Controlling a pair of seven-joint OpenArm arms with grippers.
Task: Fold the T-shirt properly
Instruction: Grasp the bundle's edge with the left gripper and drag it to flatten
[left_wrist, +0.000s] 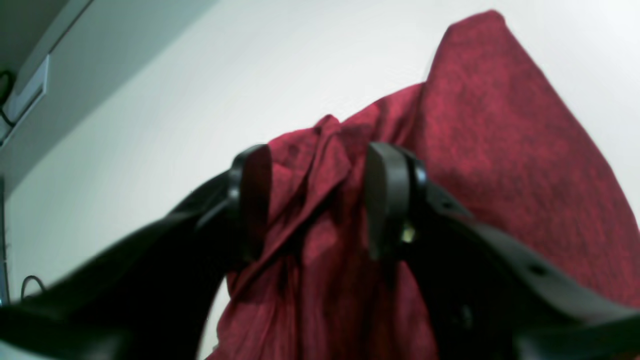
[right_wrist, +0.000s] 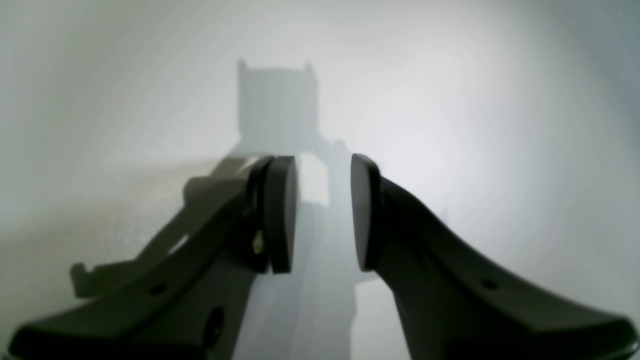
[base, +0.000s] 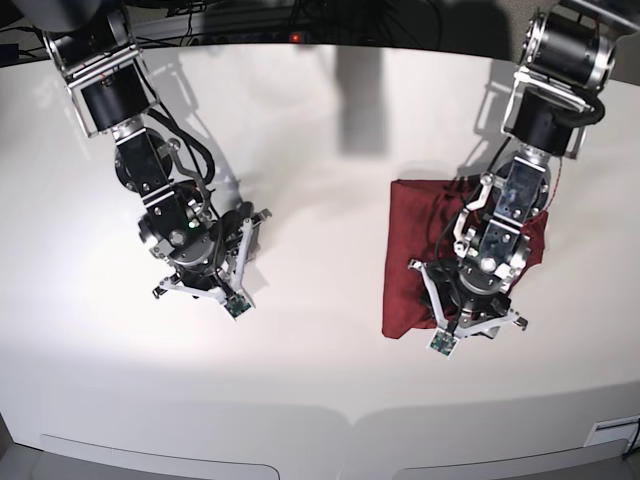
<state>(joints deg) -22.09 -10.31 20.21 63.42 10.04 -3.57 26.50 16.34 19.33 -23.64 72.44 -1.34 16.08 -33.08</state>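
White table (base: 320, 380), T-shirt (left_wrist: 500, 150) between left pincer (left_wrist: 320, 200)

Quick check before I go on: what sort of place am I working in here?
Most likely a robotics lab bench, not a home: a bare white table, two black arms mounted at its far edge, cables behind them. The left gripper works the maroon T-shirt.
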